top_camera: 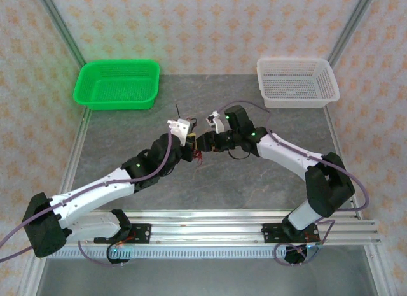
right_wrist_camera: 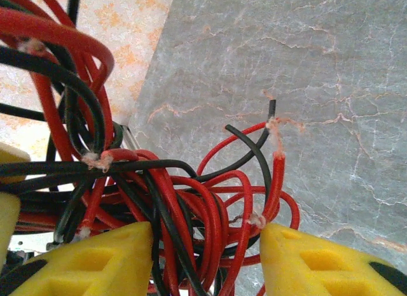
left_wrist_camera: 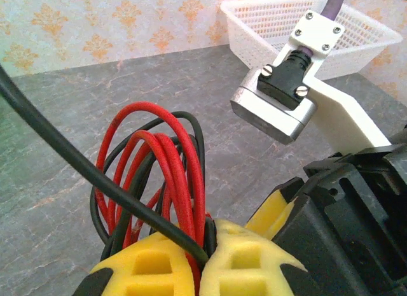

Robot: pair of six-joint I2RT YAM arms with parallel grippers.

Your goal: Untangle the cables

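Grey table [top_camera: 254,181]: cables [left_wrist_camera: 172,175] form one red-black knot, pinched in the closed left claw [left_wrist_camera: 203,248]; right claw [right_wrist_camera: 205,235] parted halfway, loops loose between its pads; nothing separated yet

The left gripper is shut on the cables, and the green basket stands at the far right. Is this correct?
No: in the top external view the green basket stands at the far left. The left gripper is shut on the cables, as you say.

Patterned wallpaper walls [top_camera: 210,28] around grey marbled table [top_camera: 241,181]
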